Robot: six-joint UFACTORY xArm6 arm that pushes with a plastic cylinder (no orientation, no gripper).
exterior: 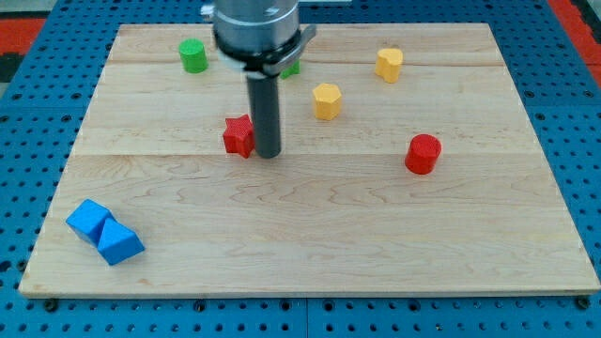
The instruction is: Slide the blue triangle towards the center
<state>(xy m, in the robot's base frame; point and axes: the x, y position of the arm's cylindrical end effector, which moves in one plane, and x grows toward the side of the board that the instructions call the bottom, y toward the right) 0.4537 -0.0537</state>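
The blue triangle (pixel 119 243) lies near the board's bottom-left corner, touching a blue cube (pixel 89 220) just up and left of it. My tip (pixel 269 154) rests on the board near the middle, right next to the right side of a red star-shaped block (pixel 239 135). The tip is far up and to the right of the blue triangle.
A green cylinder (pixel 193 55) sits at the top left. A second green block (pixel 291 67) is partly hidden behind the arm. Two yellow blocks (pixel 326 100) (pixel 389 64) lie top right of centre. A red cylinder (pixel 423 154) is at the right. The wooden board (pixel 376 253) is edged by blue pegboard.
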